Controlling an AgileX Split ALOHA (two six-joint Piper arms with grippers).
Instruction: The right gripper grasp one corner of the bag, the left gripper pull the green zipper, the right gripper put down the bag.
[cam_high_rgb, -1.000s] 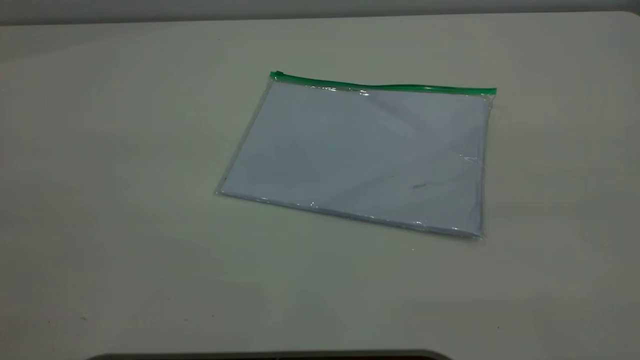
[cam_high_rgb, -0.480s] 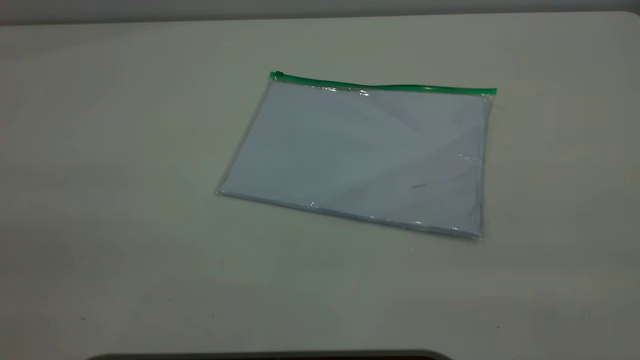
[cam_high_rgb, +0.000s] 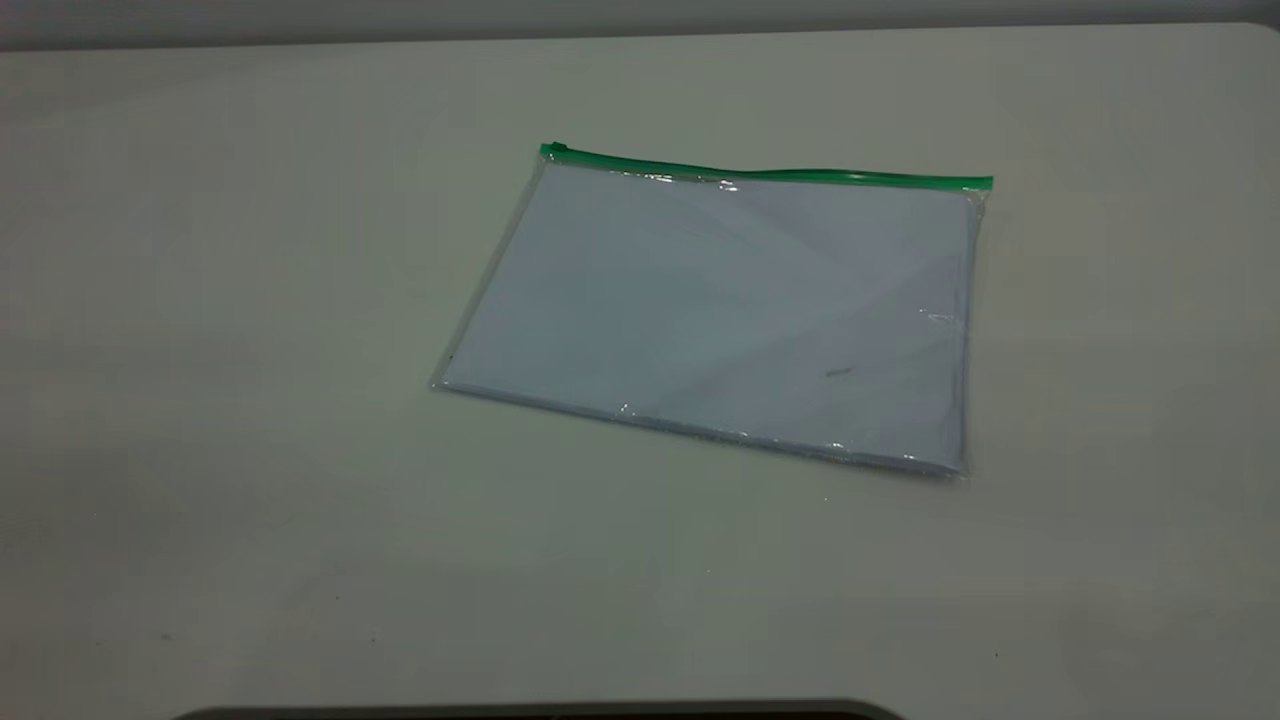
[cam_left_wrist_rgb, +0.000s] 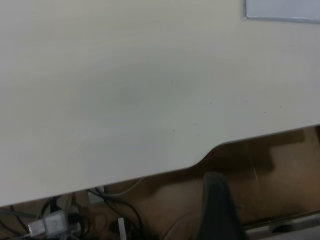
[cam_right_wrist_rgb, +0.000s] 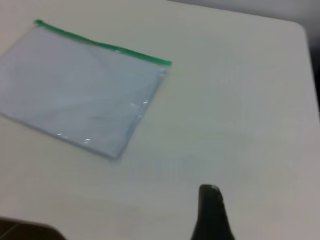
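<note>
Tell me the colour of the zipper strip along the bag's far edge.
Bright green; the green zipper shows best in the exterior view, on the clear bag.

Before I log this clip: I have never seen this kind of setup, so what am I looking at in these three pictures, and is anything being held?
This is a two-armed table robot, filmed by three cameras at one moment. The wide picture comes from a camera outside the rig and shows a flat clear plastic bag of white paper lying on the pale table, with a bright green zipper along its far edge. No arm appears there. The other two pictures come from cameras on the wrists. The dark shape low in the left wrist picture is part of the left gripper, over the table's edge. The right gripper shows likewise, with the bag some way off. Nothing is held; the bag lies untouched.
</note>
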